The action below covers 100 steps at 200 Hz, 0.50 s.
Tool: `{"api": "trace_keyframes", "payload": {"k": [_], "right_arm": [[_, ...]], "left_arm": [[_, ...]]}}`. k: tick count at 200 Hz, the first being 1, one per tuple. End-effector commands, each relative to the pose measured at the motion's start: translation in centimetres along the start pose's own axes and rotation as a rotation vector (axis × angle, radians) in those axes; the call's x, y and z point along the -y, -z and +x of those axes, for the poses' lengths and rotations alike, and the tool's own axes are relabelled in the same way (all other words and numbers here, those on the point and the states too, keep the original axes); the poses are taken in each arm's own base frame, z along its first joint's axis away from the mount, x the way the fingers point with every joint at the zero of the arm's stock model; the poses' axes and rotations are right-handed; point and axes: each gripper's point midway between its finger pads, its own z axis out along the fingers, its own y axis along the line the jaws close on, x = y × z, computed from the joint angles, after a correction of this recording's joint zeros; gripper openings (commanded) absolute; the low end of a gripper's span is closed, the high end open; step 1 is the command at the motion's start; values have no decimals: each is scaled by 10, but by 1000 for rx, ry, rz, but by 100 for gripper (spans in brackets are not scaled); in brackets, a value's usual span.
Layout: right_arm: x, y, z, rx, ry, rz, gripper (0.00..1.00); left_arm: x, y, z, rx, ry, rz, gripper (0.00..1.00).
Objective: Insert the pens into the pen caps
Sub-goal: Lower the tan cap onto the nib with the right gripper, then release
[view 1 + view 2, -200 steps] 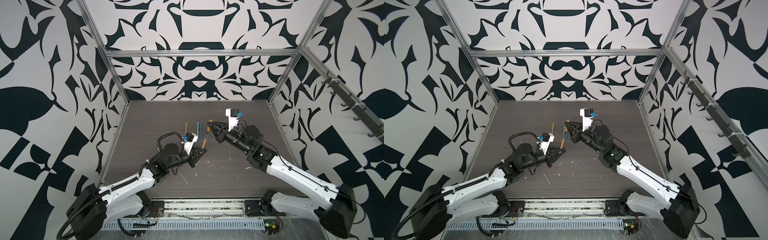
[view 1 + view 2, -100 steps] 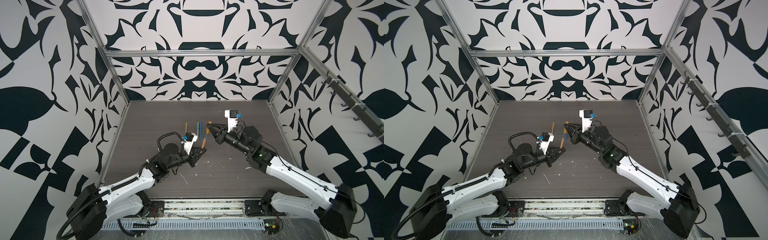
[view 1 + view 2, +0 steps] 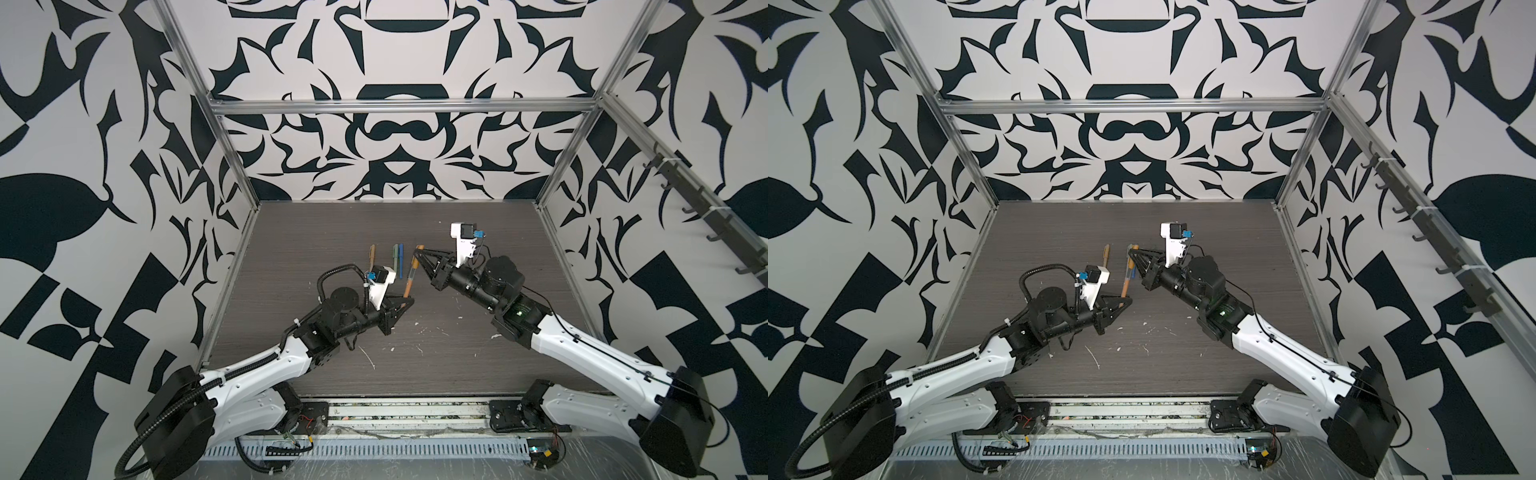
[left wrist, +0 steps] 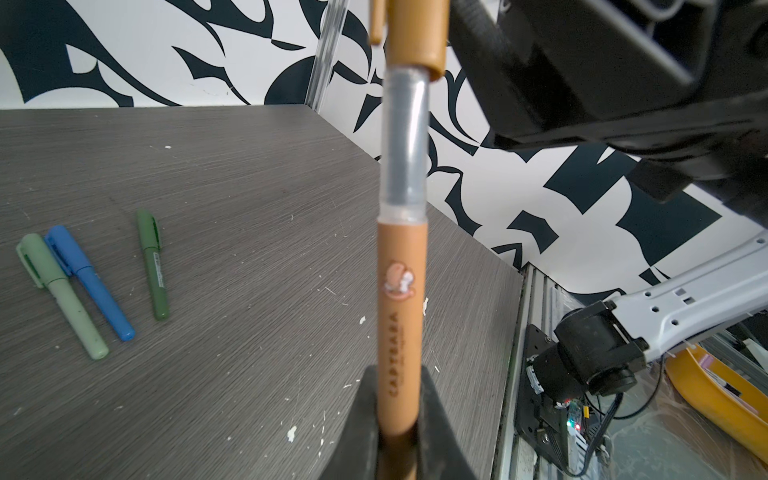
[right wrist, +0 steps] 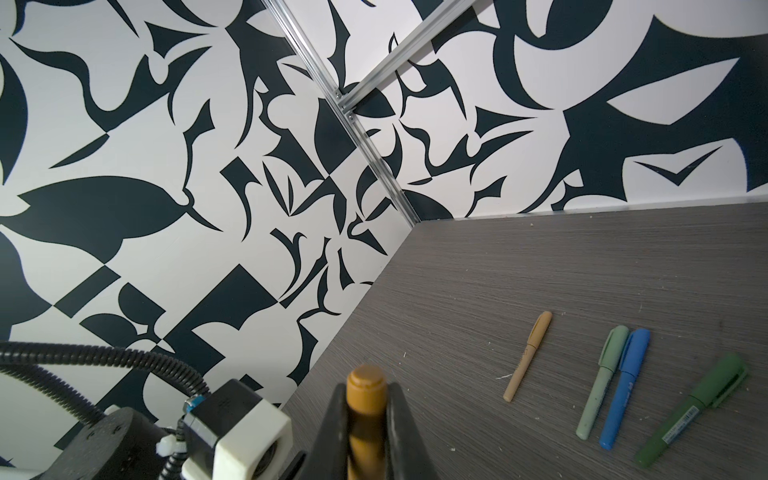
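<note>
Both arms share one build. The left arm (image 3: 257, 365), in the lower left of a top view, has glossy white link shells dotted with small dark screws. Matte black cylindrical joints link the shells, and the arm ends in a bulky rounded black shoulder housing (image 3: 174, 415). The right arm (image 3: 590, 353), lower right, matches it. A ribbed black conduit (image 3: 336, 272) arcs over the left wrist, fastened with a pale zip tie (image 3: 296, 322). A thin black cable (image 3: 549, 308) follows the right arm. Each wrist bears a white camera block (image 3: 462, 249) with a blue connector (image 3: 478, 235). The left hand (image 3: 410, 300) and right hand (image 3: 419, 250) have black wedge-shaped fingers. A green light (image 3: 519, 309) glows on the right forearm.
</note>
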Motion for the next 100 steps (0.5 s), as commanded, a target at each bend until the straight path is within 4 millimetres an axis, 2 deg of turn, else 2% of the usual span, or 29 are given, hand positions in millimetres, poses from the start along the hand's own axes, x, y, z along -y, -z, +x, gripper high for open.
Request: {"api": "trace_keyframes", "payload": {"k": [1,65,100], "right_arm": [[-12,6,6,-11,-17,-52,1],[-6,10,13,-13,-19,-31,1],[-4,8,6,5,3,-7,1]], "left_arm": [[6,-1,-30,130,21,22,0],[15,-3,-34,142,23,81,1],[21,-3,-31,122,16,110,1]]}}
